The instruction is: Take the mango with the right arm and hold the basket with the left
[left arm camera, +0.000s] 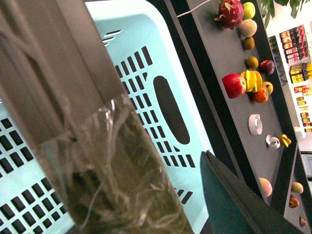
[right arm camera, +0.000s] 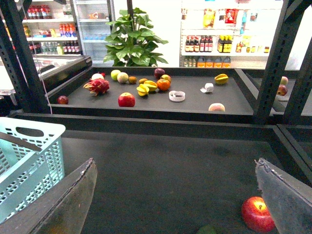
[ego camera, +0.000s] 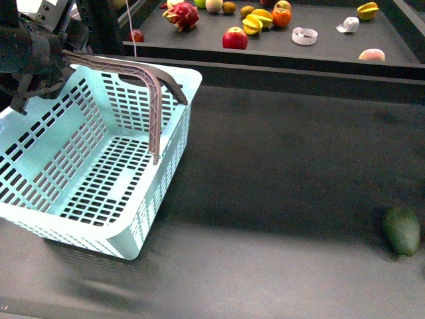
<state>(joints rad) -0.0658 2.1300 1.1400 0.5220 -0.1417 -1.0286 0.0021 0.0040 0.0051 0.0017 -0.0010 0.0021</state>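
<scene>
The holding half of the job is not done yet. In the front view the left gripper (ego camera: 50, 58), at ten o'clock, has its jaws open at the rim of the basket (ego camera: 192, 78), which fills the nine o'clock side of the dark table (ego camera: 279, 173). The pick has not begun. The right gripper (right arm camera: 174, 165) shows only in its own wrist view, jaws wide apart and empty, hanging above the table and facing the raised shelf (ego camera: 319, 50).

I take the mango (ego camera: 372, 55) to be the egg-shaped dark green fruit lying on the table at about four o'clock. It is well apart from the red apple (ego camera: 234, 38) and the star fruits (ego camera: 255, 23) at twelve. The next move calls for the right arm to reach down to the table, settle its jaws astride the fruit and close gently, since a smooth rounded skin could slip out.

Only the right wrist view shows a second red apple (right arm camera: 257, 214) on the table close to that gripper, outside the front camera's frame. Only the front view shows the dark green fruit (ego camera: 402, 229) whole, at four o'clock. The left wrist view is partly blocked by that gripper's own finger but shows the shelf and its fruits beyond the basket's slotted wall
</scene>
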